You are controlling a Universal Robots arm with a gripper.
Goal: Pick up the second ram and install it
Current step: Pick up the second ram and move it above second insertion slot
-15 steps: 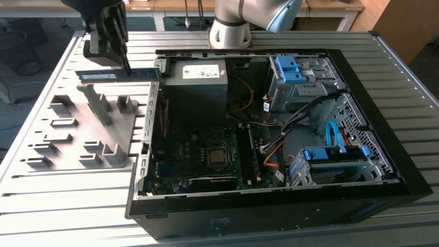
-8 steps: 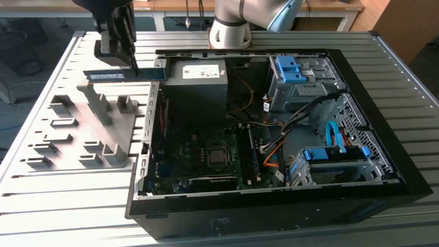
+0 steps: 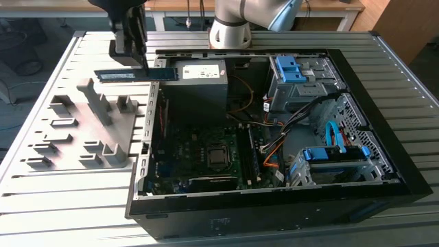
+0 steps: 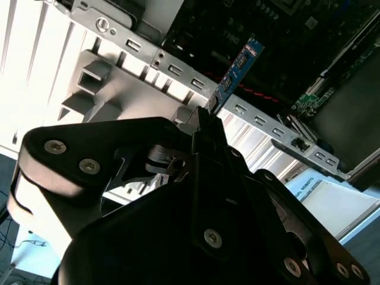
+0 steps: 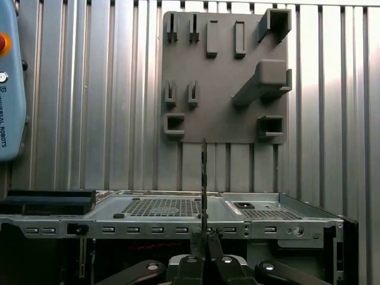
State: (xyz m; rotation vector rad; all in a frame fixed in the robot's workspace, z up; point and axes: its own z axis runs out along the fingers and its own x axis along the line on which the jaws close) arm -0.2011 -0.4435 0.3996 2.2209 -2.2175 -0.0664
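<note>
Carry step, looks like: the second ram [image 3: 162,74] is held clamped in the gripper [image 3: 135,65] above the case [image 3: 274,213] edge; careful slot alignment is probably needed.

The black two-fingered pincer [image 5: 203,238] is clamped on the second ram [image 5: 203,178], a thin dark memory stick seen edge-on as a narrow line standing out from between the fingertips; the stick crosses in front of the silver sheet-metal frame of the open computer case [image 5: 160,208], with its perforated panel and row of small rectangular cut-outs; beyond lies the ribbed pale metal desk [image 5: 107,89], carrying a flat grey plastic holder block [image 5: 225,119] with slots and raised pegs; a pale blue-grey control pendant [image 5: 10,101] with a red button [image 5: 5,43] sits well apart from the block.
</note>
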